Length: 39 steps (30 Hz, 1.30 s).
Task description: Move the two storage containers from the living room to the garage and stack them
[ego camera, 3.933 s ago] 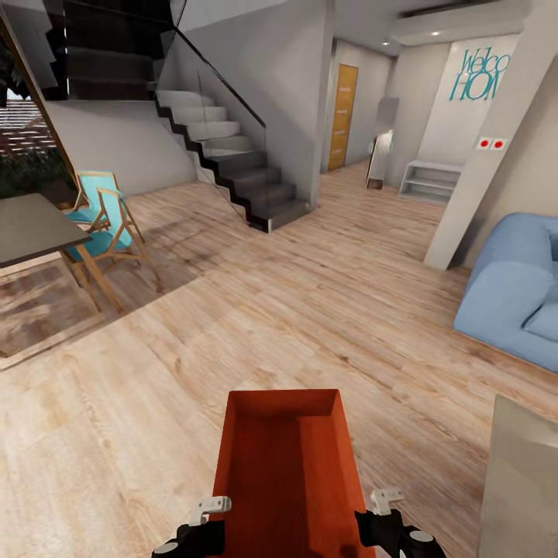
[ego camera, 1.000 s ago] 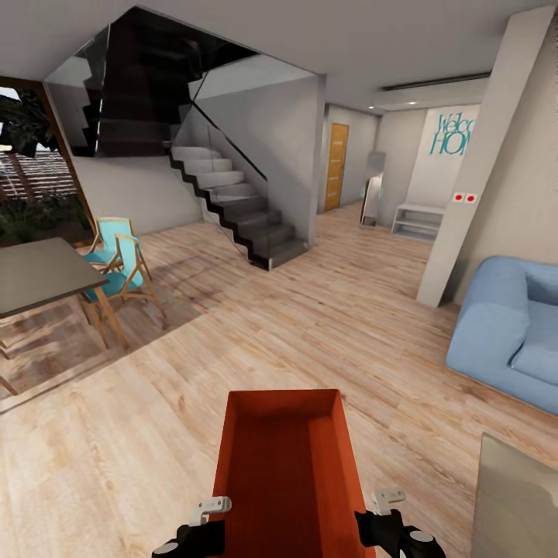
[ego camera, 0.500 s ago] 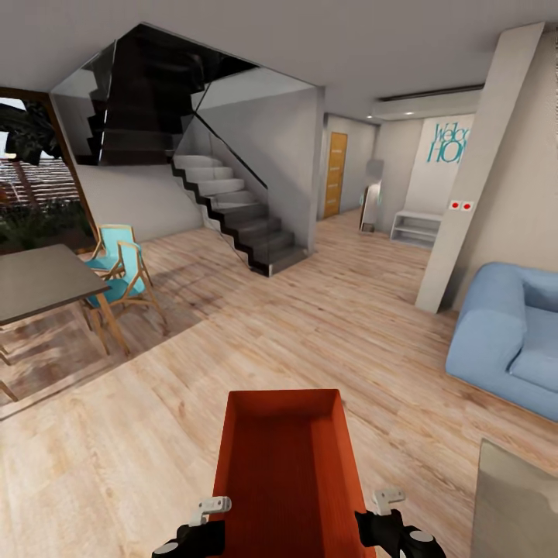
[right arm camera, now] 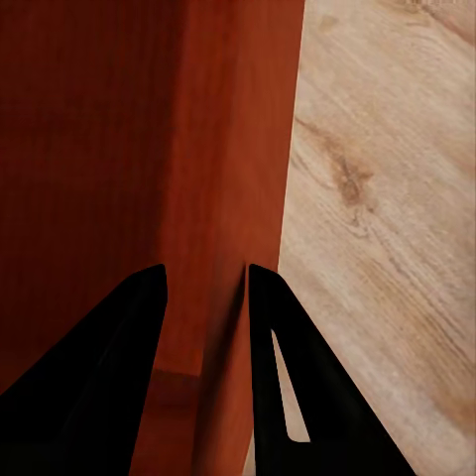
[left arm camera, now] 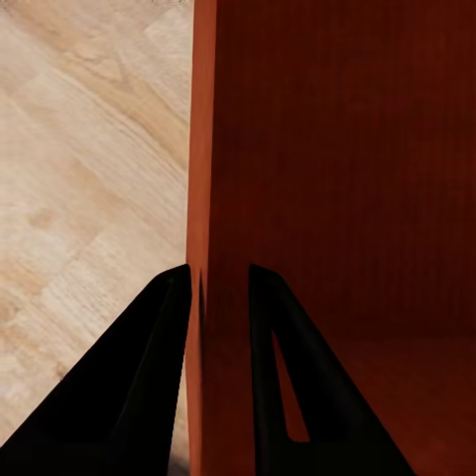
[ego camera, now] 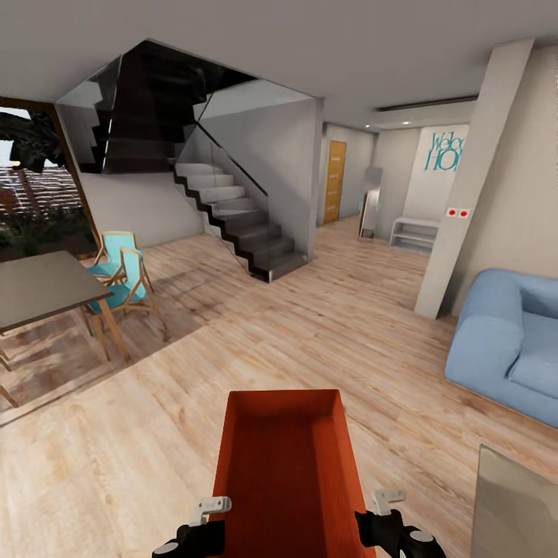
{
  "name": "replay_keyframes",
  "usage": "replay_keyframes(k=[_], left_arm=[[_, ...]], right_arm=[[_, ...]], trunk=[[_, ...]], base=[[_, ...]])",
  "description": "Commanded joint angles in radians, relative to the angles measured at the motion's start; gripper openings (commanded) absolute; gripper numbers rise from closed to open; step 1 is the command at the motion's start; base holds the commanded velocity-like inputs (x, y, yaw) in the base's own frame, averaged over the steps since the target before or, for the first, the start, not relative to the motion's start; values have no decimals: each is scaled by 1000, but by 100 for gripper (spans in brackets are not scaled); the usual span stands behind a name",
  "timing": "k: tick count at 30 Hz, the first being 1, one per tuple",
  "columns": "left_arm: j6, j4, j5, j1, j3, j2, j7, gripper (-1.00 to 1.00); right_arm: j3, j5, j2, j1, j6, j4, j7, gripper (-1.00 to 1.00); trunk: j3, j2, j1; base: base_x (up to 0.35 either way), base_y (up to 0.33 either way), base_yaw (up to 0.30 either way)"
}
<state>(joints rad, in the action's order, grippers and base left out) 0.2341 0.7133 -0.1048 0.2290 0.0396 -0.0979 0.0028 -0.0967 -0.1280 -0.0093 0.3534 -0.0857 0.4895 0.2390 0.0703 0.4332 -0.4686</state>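
Your left gripper (left arm camera: 216, 283) and right gripper (right arm camera: 203, 288) clamp one storage container (ego camera: 285, 465); you're in the living room, garage unreached.

A light wood plank floor (ego camera: 325, 325) runs through the living room. Directly on it stand a blue sofa (ego camera: 508, 345) at the right, a staircase (ego camera: 240, 221) farther back, and a grey worktop (ego camera: 43, 291) with turquoise chairs (ego camera: 120, 271) (wooden-framed) at the left.

Left gripper (left arm camera: 218, 283) clamped astride the storage container's (left arm camera: 337, 178) thin orange-red wall, light wood plank floor (left arm camera: 89, 169) beyond its outer finger
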Motion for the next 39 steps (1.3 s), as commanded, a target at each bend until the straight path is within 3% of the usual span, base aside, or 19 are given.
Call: replay_keyframes(k=[1, 5, 12, 39], left_arm=[[-30, 4, 8, 1, -10, 0, 5, -100], [-30, 4, 7, 1, -10, 0, 5, -100], [-30, 4, 8, 1, -10, 0, 5, -100], [-30, 4, 7, 1, -10, 1, 5, -100]], right_arm=[[-5, -7, 2, -1, -6, 0, 31, -100], [-5, -7, 2, -1, -6, 0, 31, -100], [-5, -7, 2, -1, -7, 0, 31, -100], [-5, -7, 2, -1, -8, 0, 31, -100]], trunk=[[-3, -5, 3], [-22, -33, 19], [-32, -33, 19], [-35, -33, 19]], base=[[0, 0, 0], [0, 0, 0], [0, 0, 0], [0, 0, 0]])
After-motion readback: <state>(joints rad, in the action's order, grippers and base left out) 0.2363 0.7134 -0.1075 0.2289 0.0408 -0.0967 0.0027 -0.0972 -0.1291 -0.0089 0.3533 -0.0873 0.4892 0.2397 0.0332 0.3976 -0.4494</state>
